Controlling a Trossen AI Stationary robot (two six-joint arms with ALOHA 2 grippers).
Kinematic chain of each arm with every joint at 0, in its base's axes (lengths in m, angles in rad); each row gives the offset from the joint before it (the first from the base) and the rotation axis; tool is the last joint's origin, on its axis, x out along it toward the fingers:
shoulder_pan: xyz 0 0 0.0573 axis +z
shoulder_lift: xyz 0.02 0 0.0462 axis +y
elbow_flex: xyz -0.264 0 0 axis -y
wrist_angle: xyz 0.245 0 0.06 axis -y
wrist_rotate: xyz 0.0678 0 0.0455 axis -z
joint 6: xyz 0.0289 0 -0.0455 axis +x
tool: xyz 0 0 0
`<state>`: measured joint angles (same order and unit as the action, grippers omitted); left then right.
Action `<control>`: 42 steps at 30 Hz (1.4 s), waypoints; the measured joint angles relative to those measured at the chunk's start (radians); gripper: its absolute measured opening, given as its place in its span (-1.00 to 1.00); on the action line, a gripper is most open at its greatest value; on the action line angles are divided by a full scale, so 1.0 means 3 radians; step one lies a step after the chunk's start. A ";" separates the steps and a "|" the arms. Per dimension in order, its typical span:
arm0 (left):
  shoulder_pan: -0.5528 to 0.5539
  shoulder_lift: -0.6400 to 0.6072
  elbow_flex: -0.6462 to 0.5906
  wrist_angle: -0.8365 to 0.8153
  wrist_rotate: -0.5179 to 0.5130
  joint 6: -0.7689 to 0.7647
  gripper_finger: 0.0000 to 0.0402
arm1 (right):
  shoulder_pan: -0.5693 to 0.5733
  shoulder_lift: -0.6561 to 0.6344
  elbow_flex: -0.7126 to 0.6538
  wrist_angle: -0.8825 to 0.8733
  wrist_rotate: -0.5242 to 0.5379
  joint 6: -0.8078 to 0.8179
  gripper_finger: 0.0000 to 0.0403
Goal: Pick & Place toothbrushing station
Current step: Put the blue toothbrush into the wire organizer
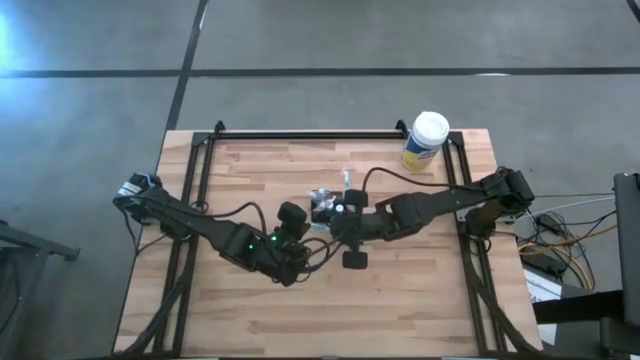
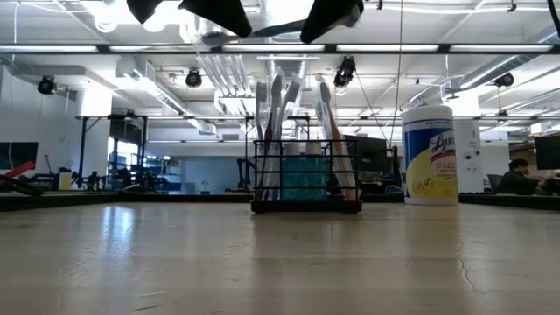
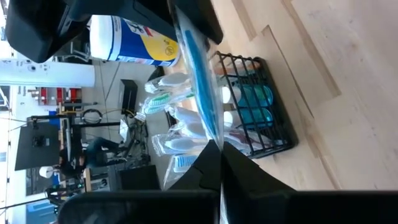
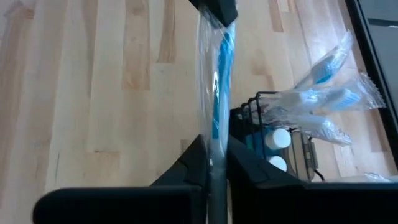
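The black wire-mesh caddy [image 2: 306,175] stands on its base near the table's middle [image 1: 323,205]. Several wrapped toothbrushes and white-capped blue tubes stand in it. My left gripper [image 3: 216,149] and my right gripper [image 4: 214,149] are both shut on one blue toothbrush in a clear wrapper [image 4: 216,81], each at one end. They hold it in the air just to the near side of the caddy. In the low view both grippers [image 2: 219,13] [image 2: 332,13] show at the top edge, above the caddy. My left gripper pinches one end of the wrapped toothbrush [image 3: 211,127] between its two fingers. The toothbrush runs straight out from the fingertips to my right gripper [image 3: 186,15], clear of the table. My right gripper pinches the other end of the wrapper [image 4: 214,134] between its two fingers. The toothbrush runs straight out along the fingers to my left gripper [image 4: 217,7], lifted clear of the table and beside the caddy [image 4: 273,130].
A white-lidded, yellow-labelled round canister [image 1: 427,140] stands at the table's far right, also in the low view [image 2: 429,153]. Black frame rails [image 1: 310,133] run along the table's far edge and sides. Bare wood lies toward the near edge [image 1: 320,310].
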<state>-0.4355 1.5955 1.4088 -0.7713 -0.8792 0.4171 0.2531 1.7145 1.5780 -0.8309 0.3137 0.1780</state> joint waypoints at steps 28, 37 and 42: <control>-0.0525 -0.0891 -0.0144 -0.0045 0.0053 -0.0999 -0.10 | 0.0007 -0.0938 -0.1267 0.1423 0.0091 -0.0362 -0.91; -0.0468 -0.2040 -0.2182 0.3170 0.0343 -0.0413 -0.03 | 0.0006 -0.1454 -0.2634 0.4138 -0.0490 -0.0790 -0.91; -0.0261 -0.2170 -0.2960 0.5093 0.0820 -0.0094 -0.09 | -0.0006 -0.1339 -0.2804 0.4693 -0.0524 -0.0887 -0.91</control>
<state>-0.5136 0.9446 0.5208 0.7565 -0.6332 0.3891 0.2512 1.3128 0.7369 0.5770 0.1566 -0.0880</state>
